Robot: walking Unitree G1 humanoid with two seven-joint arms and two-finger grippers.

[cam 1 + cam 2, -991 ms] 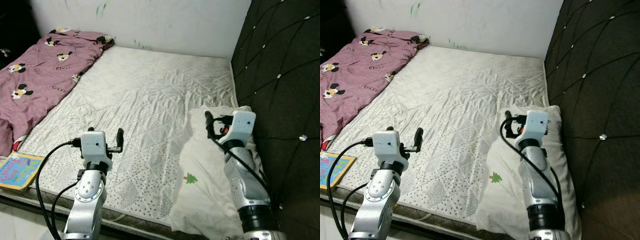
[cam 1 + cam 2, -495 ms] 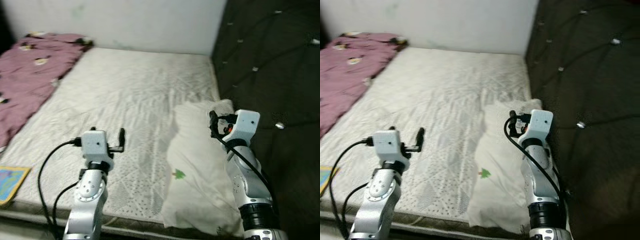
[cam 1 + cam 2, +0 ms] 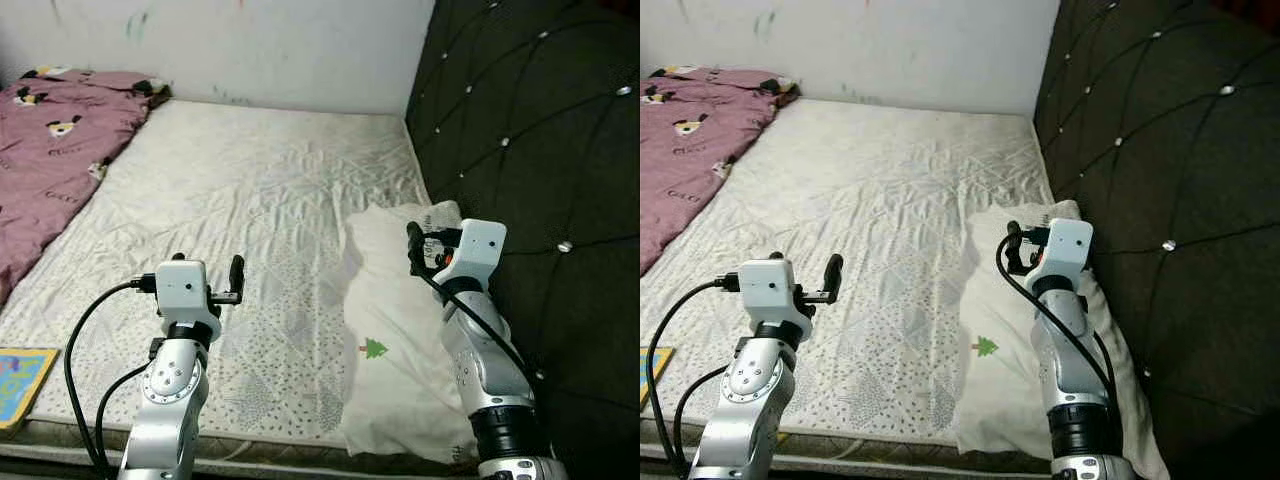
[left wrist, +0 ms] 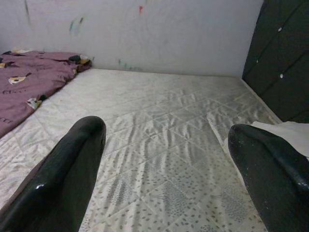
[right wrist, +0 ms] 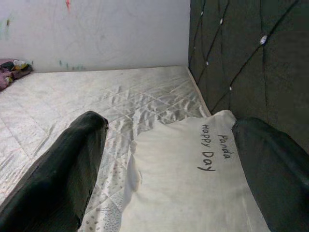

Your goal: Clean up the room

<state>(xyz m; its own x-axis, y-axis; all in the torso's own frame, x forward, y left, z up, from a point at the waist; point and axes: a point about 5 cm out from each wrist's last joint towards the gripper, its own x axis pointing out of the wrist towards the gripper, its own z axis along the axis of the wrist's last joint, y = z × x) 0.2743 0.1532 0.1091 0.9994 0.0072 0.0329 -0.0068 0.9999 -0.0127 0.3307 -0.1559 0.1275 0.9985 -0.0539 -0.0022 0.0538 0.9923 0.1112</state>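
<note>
Panning right since a second ago, the head camera now centres the bed's right half; the objects themselves have not moved, so tidying has yet to start. The crumpled pink printed blanket (image 3: 55, 150) lies far left on the white quilted mattress (image 3: 260, 200). The left gripper (image 3: 236, 272) hovers released. The white "Happy Day" pillow (image 5: 193, 183) lies just beneath the right gripper (image 3: 415, 247), also released, beside the dark tufted headboard (image 3: 540, 120).

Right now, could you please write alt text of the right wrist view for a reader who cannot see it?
A white pillow printed with "Happy Day" and "Panda" lies between the right gripper's two open black fingers, on a white quilted mattress. A dark tufted headboard stands beside it, a white wall behind.
</note>
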